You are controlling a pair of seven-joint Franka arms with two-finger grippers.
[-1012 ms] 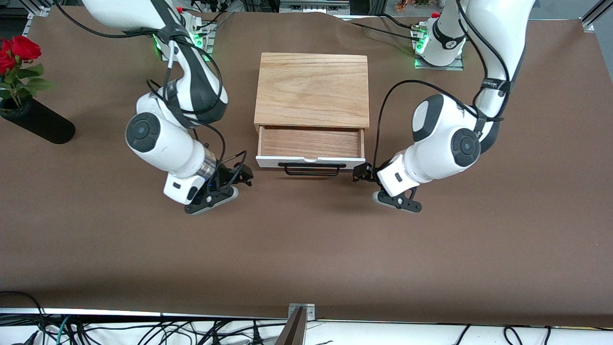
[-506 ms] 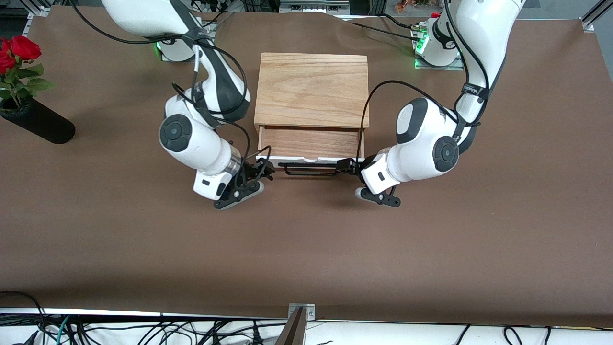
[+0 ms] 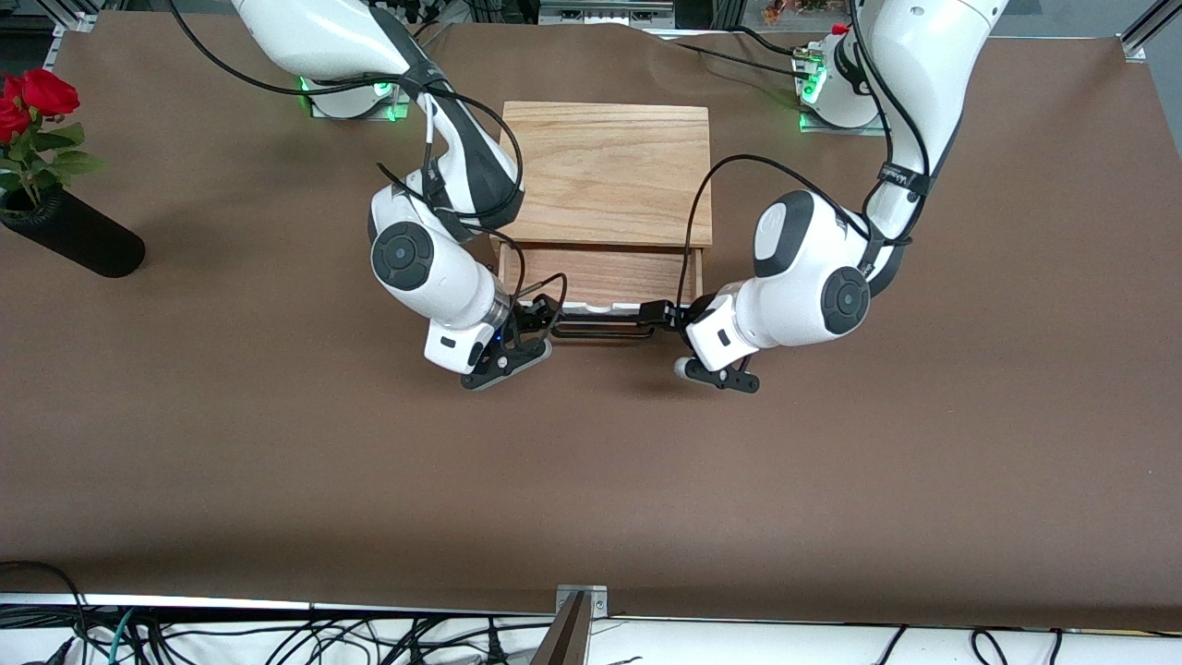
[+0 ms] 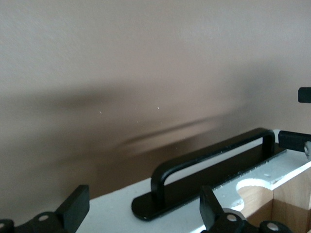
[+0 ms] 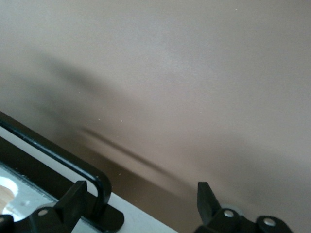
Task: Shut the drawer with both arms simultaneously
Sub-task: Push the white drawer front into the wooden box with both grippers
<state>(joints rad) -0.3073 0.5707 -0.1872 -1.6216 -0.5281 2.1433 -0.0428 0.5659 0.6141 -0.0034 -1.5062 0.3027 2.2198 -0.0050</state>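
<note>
At the middle of the brown table (image 3: 277, 443), the shallow wooden drawer with its white front panel (image 3: 600, 282) sits partly pulled out of the light-oak box (image 3: 609, 171), on the box's camera-facing side. Its black wire bar handle (image 3: 600, 325) faces the front camera, with both grippers at the panel. The left arm's black two-finger gripper (image 3: 667, 316) is at the handle's end toward the left arm's side of the table, fingers (image 4: 210, 209) spread wide with nothing between them. The right arm's black two-finger gripper (image 3: 537, 319) is at the handle's other end, fingers (image 5: 73, 199) likewise spread and empty. Whether either fingertip actually touches the panel is hard to tell, though both look right against it. Off toward the right arm's end of the table stands a black cylindrical vase (image 3: 74, 242) with red roses (image 3: 32, 97).
</note>
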